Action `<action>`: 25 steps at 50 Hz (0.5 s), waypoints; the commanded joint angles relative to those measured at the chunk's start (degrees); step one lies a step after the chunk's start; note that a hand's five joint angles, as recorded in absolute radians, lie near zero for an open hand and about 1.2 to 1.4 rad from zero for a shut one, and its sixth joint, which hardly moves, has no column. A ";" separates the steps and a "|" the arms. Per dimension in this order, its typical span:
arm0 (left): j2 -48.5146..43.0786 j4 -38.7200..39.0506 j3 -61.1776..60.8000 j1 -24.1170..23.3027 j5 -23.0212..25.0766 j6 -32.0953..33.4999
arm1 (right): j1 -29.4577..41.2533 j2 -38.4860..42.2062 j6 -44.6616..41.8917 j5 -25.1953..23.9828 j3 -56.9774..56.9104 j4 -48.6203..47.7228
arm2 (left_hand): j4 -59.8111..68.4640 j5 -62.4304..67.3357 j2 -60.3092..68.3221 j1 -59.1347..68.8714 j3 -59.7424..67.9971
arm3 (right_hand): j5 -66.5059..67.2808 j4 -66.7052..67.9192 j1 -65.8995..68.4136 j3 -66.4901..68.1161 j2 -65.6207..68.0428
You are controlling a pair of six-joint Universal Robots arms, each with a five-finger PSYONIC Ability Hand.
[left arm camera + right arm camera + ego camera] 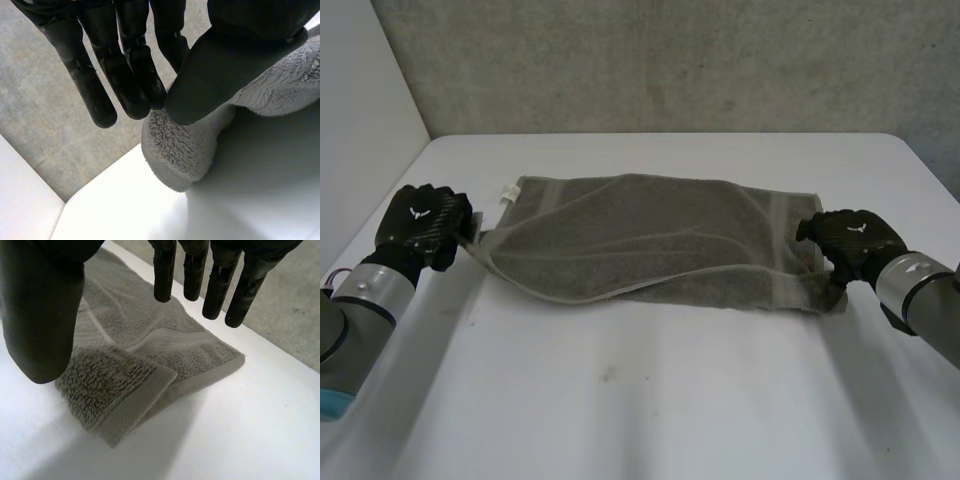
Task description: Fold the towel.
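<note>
Grey towel lay across the middle of the white table, partly doubled lengthwise, left hand pinched its left end between thumb and straight fingers, right hand was spread wide, gripping nothing, over the turned-back right corner.

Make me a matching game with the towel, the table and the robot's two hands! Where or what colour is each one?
1 towel
2 table
3 left hand
4 right hand

A white
B at the towel's right end
C grey
D at the towel's left end

Pairs: 1-C, 2-A, 3-D, 4-B
</note>
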 commanded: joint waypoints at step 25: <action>0.77 -0.09 -0.06 1.24 0.00 -1.16 | 0.47 18.02 2.94 -1.51 -25.45 25.77 | 10.17 11.00 10.22 11.80 10.24 | 15.04 12.58 11.65 12.43 11.85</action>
